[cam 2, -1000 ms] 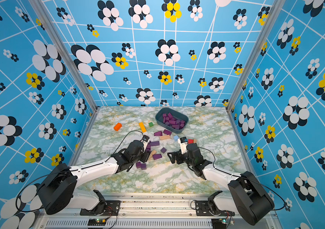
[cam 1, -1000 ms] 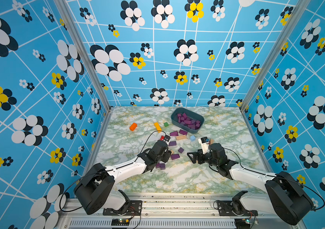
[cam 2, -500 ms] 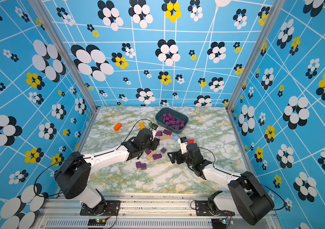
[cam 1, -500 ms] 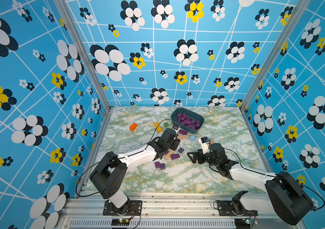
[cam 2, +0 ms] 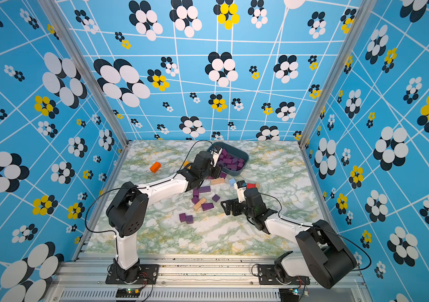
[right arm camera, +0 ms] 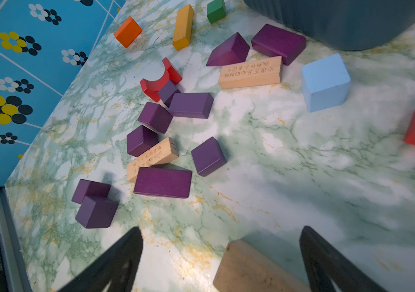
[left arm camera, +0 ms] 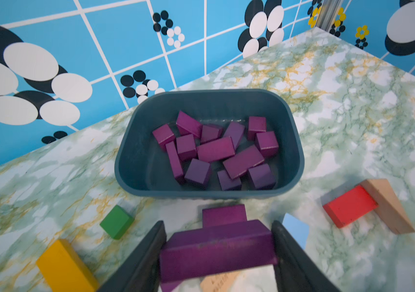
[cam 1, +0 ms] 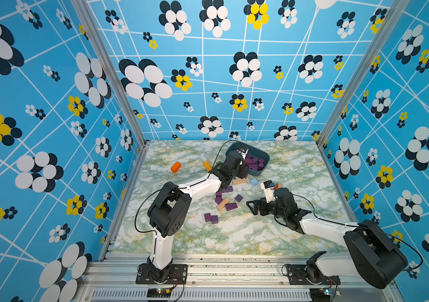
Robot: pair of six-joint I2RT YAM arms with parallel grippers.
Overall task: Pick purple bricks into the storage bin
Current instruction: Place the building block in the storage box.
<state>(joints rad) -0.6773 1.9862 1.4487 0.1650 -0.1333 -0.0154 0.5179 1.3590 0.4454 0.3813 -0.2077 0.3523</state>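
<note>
Nearest the robot's base, the right gripper (right arm camera: 220, 230) hovers with jaws spread wide above the marbled worktop (cam 1: 234, 235), a tan block (right arm camera: 249, 268) lying beneath it. Mid-worktop, loose purple bricks (right arm camera: 162, 182) lie scattered. Farther on, the left gripper (left arm camera: 217, 224) clamps a purple bar (left arm camera: 216, 250) just short of the storage bin (left arm camera: 130, 161), where about a dozen more are piled.

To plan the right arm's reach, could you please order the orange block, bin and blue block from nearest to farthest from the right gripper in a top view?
1. Blue block, just beyond the right gripper.
2. Bin, farther back.
3. Orange block, far off to the left.
</note>
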